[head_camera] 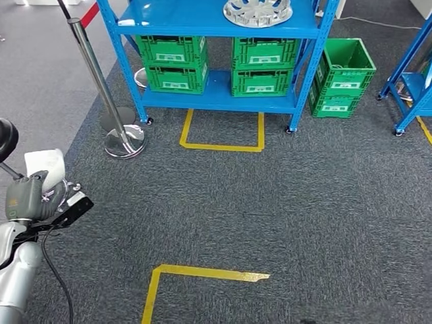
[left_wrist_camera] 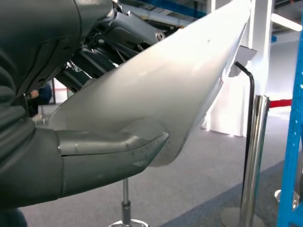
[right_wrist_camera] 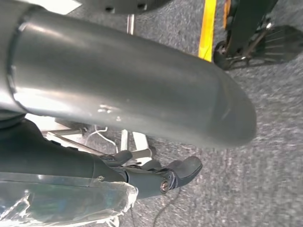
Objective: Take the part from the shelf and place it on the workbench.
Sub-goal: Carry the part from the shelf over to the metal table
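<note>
My left hand (head_camera: 32,197) is low at the left edge of the head view and grips a pale, silvery-white curved part (head_camera: 46,166). In the left wrist view that part (left_wrist_camera: 168,90) is a broad smooth sheet lying between the thick thumb (left_wrist_camera: 111,153) and the dark fingers (left_wrist_camera: 96,56). The blue shelf (head_camera: 219,27) stands ahead across the carpet, and a round silver ring-shaped part (head_camera: 257,11) lies on its upper board. My right hand (right_wrist_camera: 150,142) hangs over the carpet, its thumb (right_wrist_camera: 136,85) and dark fingers (right_wrist_camera: 178,172) apart with nothing gripped.
Several green crates (head_camera: 175,61) fill the shelf's lower level and another (head_camera: 342,77) stands on the floor to its right. A chrome stanchion (head_camera: 119,138) stands left of the shelf. Yellow tape (head_camera: 224,145) marks the floor. A second blue rack (head_camera: 415,81) is at the right.
</note>
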